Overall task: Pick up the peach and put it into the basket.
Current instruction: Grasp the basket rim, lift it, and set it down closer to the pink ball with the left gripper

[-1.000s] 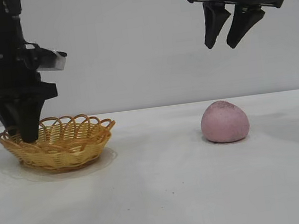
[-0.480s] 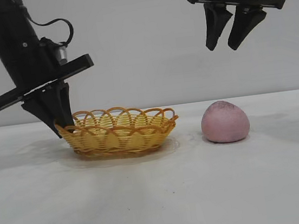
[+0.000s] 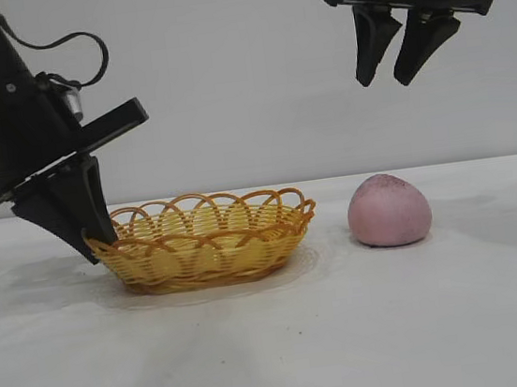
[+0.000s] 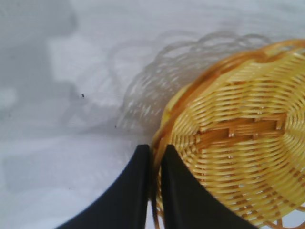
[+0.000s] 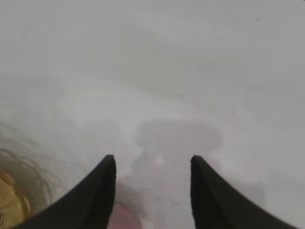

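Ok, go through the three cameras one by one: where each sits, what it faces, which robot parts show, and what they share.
Exterior view: level with the table, facing both arms; shows the left claw pinching the basket rim, the right claw open high above the peach.
Left wrist view: on the left arm, looking down along its claw, shut on the basket rim.
Right wrist view: on the right arm, looking down past its open claw at the table.
Shared: the basket appears in all three.
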Motion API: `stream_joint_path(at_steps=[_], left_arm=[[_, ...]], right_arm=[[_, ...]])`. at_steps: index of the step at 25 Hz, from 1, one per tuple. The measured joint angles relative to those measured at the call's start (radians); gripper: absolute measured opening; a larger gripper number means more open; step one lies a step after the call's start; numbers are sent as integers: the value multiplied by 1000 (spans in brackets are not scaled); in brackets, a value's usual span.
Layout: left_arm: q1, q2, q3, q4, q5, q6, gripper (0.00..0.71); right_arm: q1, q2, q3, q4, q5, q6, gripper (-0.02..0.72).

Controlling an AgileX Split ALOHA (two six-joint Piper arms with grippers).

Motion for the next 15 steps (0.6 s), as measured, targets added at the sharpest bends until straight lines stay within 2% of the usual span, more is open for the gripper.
stream_joint_path(at_steps=[1,2,4,6,10,11,14,15], left_arm=[[0,-2,1,-5,0,2,0],[0,-2,2,-5,0,2,53],[0,-2,6,-7,0,8,53],[0,-2,8,-7,4,10,144],[0,-27,8,-7,4,21,368],[0,-38,8,-5,4,26,398],[0,-78,8,22,4,30,398],[0,-93,8,45,4,30,440]], right_arm=[[0,0,0,0,0,0,358],[0,0,0,0,0,0,358],[0,0,0,0,0,0,358],[0,0,0,0,0,0,358],[0,0,0,0,0,0,358],[0,0,0,0,0,0,358],[0,0,0,0,0,0,358],[0,0,0,0,0,0,358]])
